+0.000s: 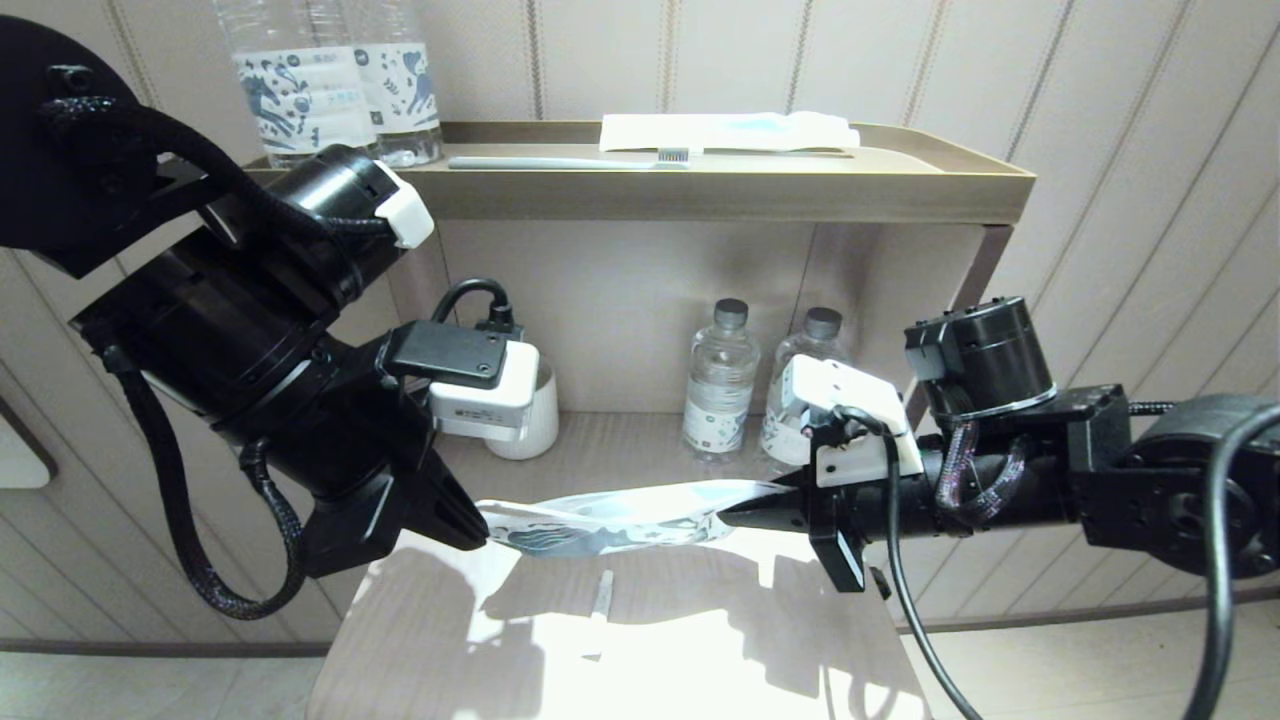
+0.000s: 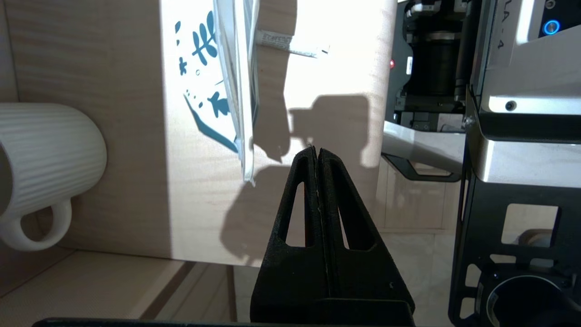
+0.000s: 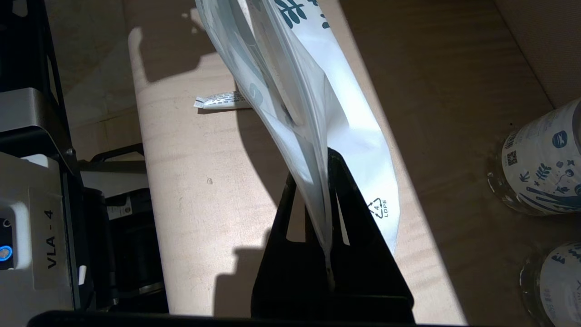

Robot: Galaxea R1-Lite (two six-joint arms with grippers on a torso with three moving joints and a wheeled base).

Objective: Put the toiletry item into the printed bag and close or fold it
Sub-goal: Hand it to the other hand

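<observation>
While the printed bag (image 1: 620, 518) hangs mid-frame, your arms reach inward from both sides.
At left, your left gripper (image 1: 478, 528) is pressed together beside the bag's end; at right, your right gripper (image 1: 735, 517) pinches its other end.

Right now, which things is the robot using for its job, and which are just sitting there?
For the job: the printed bag, pinched by the right gripper; the shut, empty left gripper; the small white tube on the table.

Just sitting there: white mug, water bottles, toothbrush.
</observation>
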